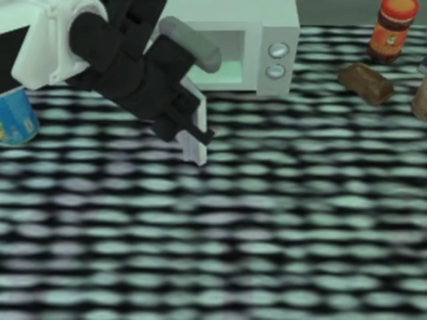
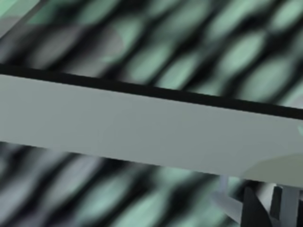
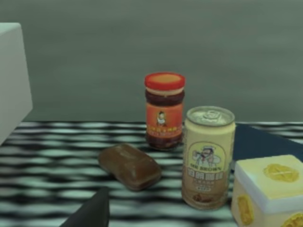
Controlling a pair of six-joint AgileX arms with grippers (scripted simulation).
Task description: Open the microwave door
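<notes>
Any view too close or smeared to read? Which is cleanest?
Left wrist view: too close, just a pale white microwave door as a band over the smeared green-black patterned tablecloth. Top view: left pincer at the door's edge, cloth weave blurred. Right wrist view: cleanest, red-lidded sauce jar and cream drink can legible.

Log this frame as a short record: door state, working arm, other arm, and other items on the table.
door: microwave door swung out towards the front, microwave cavity exposed
working arm: left gripper at the door's outer edge; grip not discernible
other arm: right arm not in top view
other items: red-lidded jar, brown block, beige can, yellow-white box, blue-yellow can at left edge
</notes>
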